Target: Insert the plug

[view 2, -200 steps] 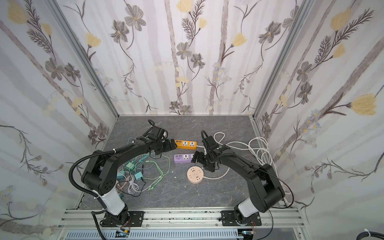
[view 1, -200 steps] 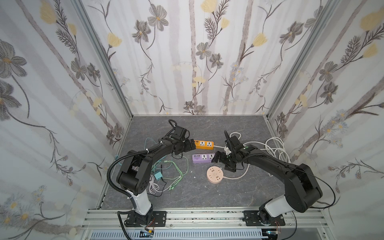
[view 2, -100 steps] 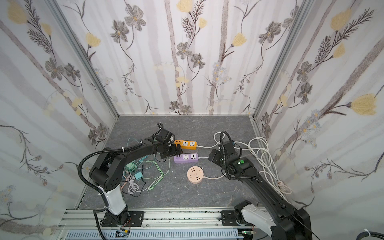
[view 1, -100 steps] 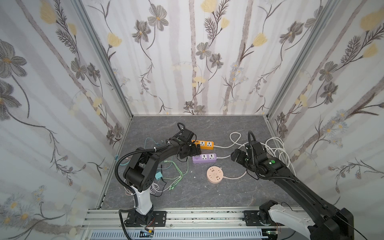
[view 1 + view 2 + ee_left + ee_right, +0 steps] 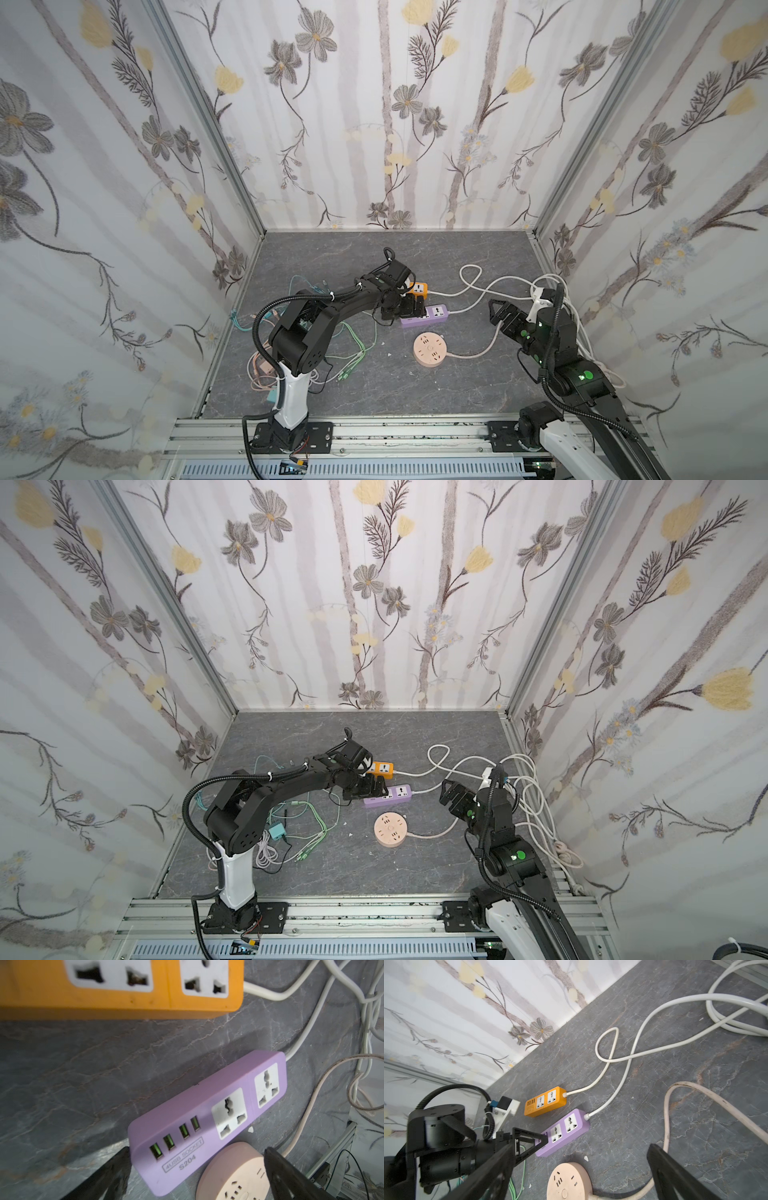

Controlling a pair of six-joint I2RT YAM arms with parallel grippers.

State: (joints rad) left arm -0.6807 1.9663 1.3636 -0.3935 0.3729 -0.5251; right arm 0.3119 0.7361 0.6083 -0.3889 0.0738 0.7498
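Left gripper jaws wide, empty, straddling purple power strip USB end. Right gripper wide, empty, near desk right edge.

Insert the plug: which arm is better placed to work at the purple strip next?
Left, I'd judge. The left gripper hangs open at the USB end of the purple strip. The right gripper, also open and empty, stands apart from it, by the white cords.
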